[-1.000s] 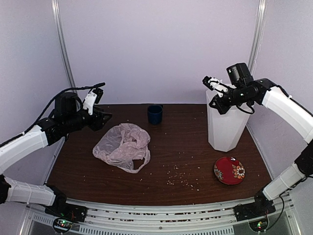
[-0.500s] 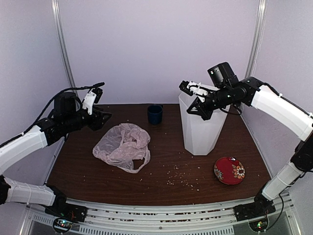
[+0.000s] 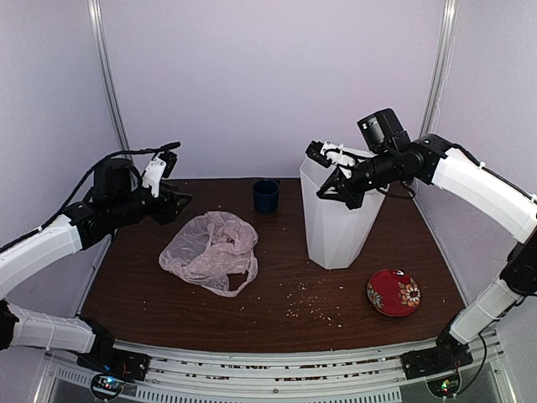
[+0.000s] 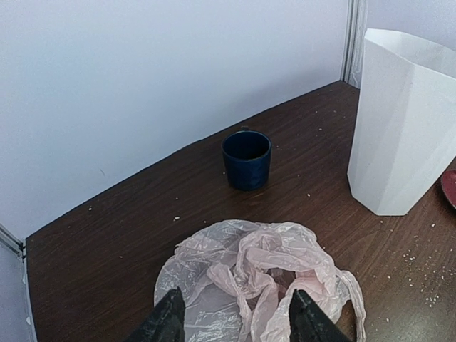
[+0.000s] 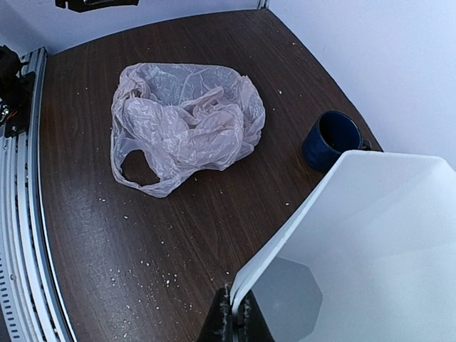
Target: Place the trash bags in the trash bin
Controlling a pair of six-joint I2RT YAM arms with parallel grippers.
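Note:
The pale pink trash bag [image 3: 210, 250] lies crumpled on the table left of centre; it also shows in the left wrist view [image 4: 260, 288] and the right wrist view [image 5: 182, 125]. The tall white trash bin [image 3: 336, 214] stands upright right of centre. My right gripper [image 3: 329, 174] is shut on the bin's rim [image 5: 285, 263]; in the right wrist view the gripper [image 5: 234, 313] pinches the near edge. My left gripper [image 3: 168, 180] hangs open and empty above the bag's left side, its fingertips [image 4: 171, 317] over the bag.
A small dark blue cup [image 3: 266, 195] stands at the back centre, behind the bag. A red patterned dish [image 3: 393, 292] lies front right of the bin. Crumbs [image 3: 315, 302] are scattered over the front middle of the table.
My right gripper has dragged the bin leftward from the table's right side toward the centre. The left arm and the bag have not moved.

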